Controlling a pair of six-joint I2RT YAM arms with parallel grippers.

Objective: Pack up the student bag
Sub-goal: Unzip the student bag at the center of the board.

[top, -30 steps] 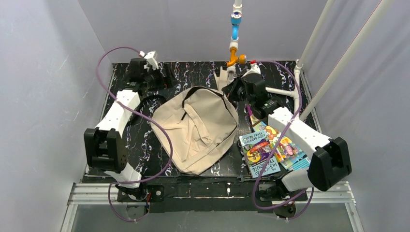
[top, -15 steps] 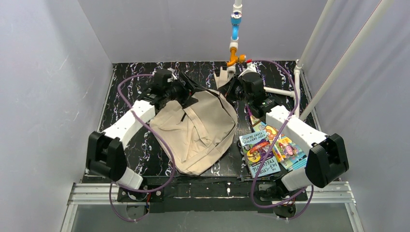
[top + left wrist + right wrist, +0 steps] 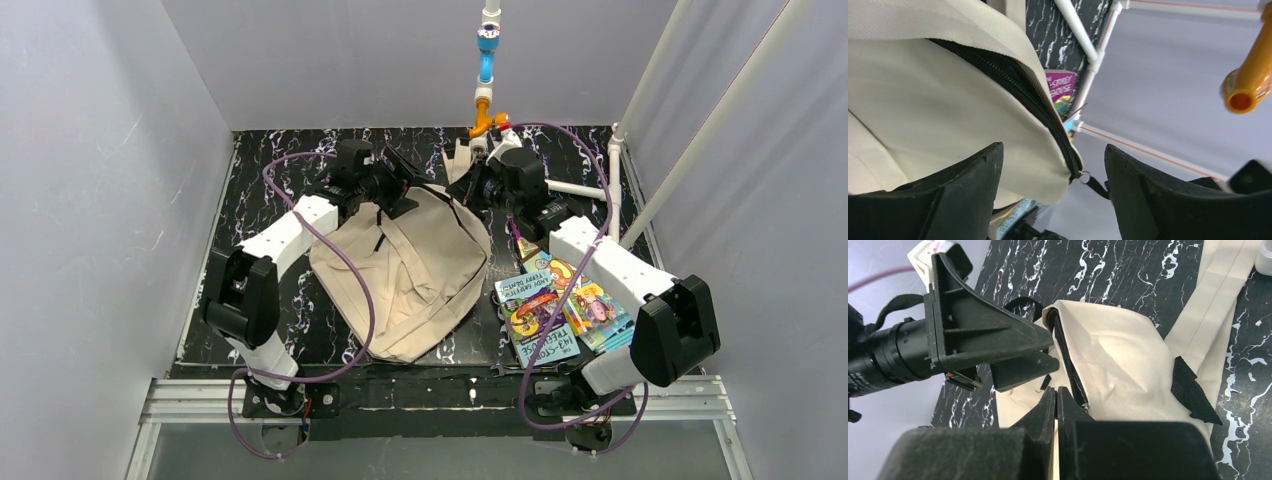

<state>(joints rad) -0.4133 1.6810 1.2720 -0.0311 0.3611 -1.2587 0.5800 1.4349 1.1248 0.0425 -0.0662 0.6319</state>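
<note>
Right, black white-veined marbled table [image 3: 250, 190] fills the middle of the top view. Large beige soft fabric backpack [image 3: 420, 280] lies flat at its centre, rounded top toward the upper edge of the frame. Stack of colourful paperback books [image 3: 550, 300] sits just right of it, not quite touching the bag's right edge.

Left gripper [image 3: 1053, 150] is at the bag's top edge, upper centre, with jaws apart and the bag's fabric rim between them, not clamped. Right gripper [image 3: 1057, 392] is at the bag's upper right corner, fingers pressed together; can't tell if fabric is pinched.

Black zipper [image 3: 1018, 85] runs along that rim. Its small metal pull ring [image 3: 1084, 176] hangs at the end, between the left fingers.
</note>
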